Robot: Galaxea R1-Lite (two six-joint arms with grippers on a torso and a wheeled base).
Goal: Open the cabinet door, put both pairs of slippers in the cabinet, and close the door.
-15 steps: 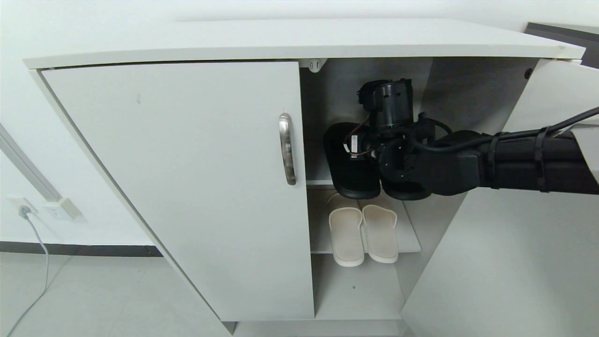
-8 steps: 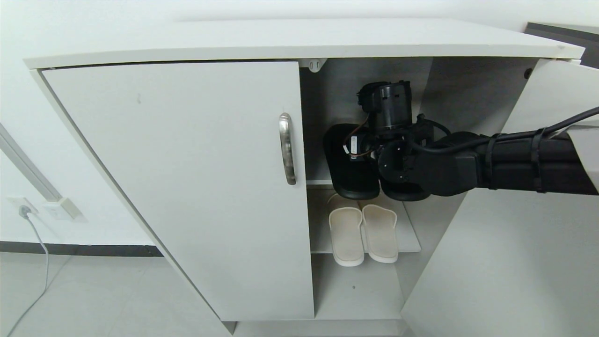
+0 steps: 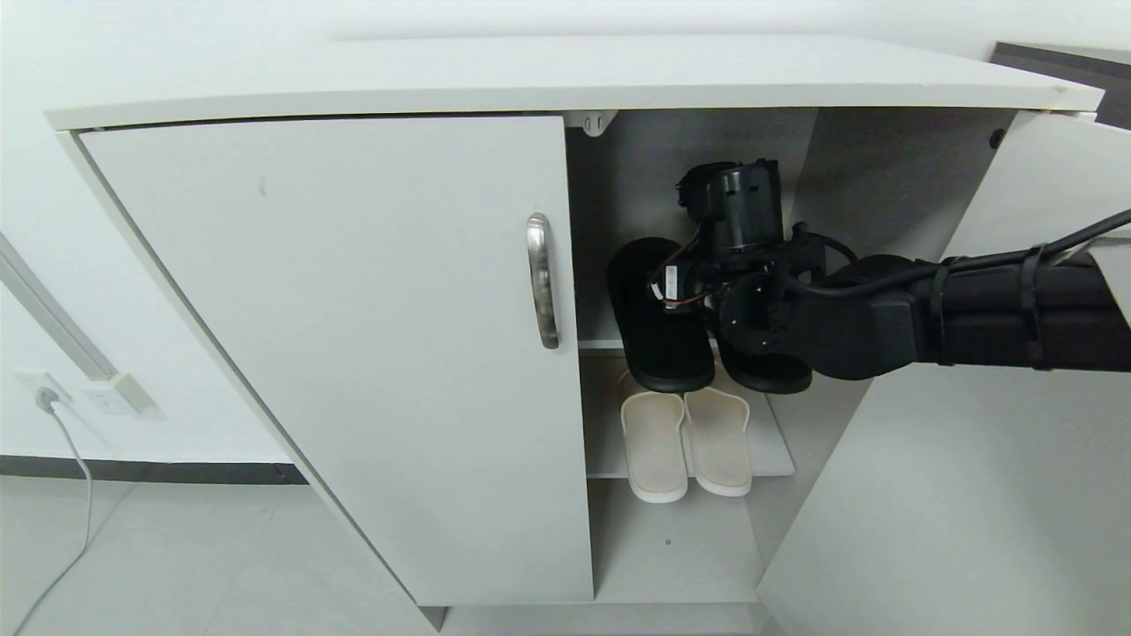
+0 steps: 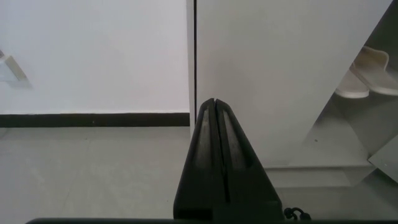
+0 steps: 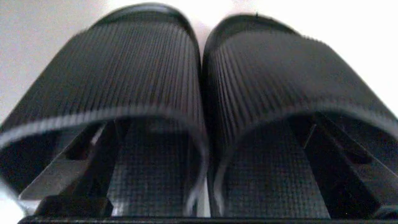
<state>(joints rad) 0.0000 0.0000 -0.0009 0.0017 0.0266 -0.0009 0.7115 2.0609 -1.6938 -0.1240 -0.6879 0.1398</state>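
The right hand [image 3: 694,287] has let go of the black slippers [image 3: 656,346] inside the open cabinet [image 3: 530,75], above the white slippers [image 3: 685,442] lying on a shelf. The left hand [image 4: 214,111] is clenched, empty.

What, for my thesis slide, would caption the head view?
Right arm has let go of black slippers at the upper shelf of the open cabinet, above white slippers on the shelf below; left door shut.

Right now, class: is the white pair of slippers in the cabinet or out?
In. The white slippers lie side by side on a shelf inside the cabinet.
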